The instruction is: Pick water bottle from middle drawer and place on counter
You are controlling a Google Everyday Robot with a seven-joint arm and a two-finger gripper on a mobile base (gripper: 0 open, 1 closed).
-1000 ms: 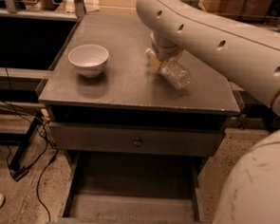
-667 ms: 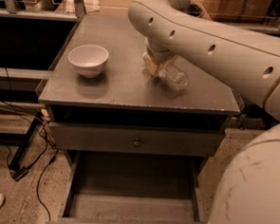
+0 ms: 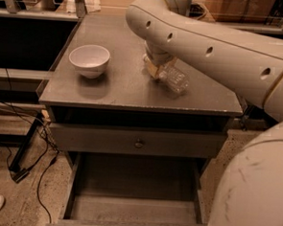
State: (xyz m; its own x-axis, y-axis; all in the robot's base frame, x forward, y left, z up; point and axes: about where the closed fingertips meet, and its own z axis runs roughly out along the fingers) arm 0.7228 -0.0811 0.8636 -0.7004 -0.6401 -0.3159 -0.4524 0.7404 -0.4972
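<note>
White bowl [image 3: 89, 59] sits left on the counter [image 3: 128, 92], well apart from the rest. Rightward, my gripper [image 3: 155, 68] is low under the arm; I cannot tell whether it grips. The water bottle [image 3: 175, 79] lies on the counter, long axis back-left to front-right, back-left end at the gripper. The middle drawer [image 3: 133, 203] stands open below.

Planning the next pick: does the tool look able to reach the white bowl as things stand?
Probably yes. The tool is at the water bottle on the counter; the white bowl stands apart to the side, with only bare counter between and nothing above it.
</note>
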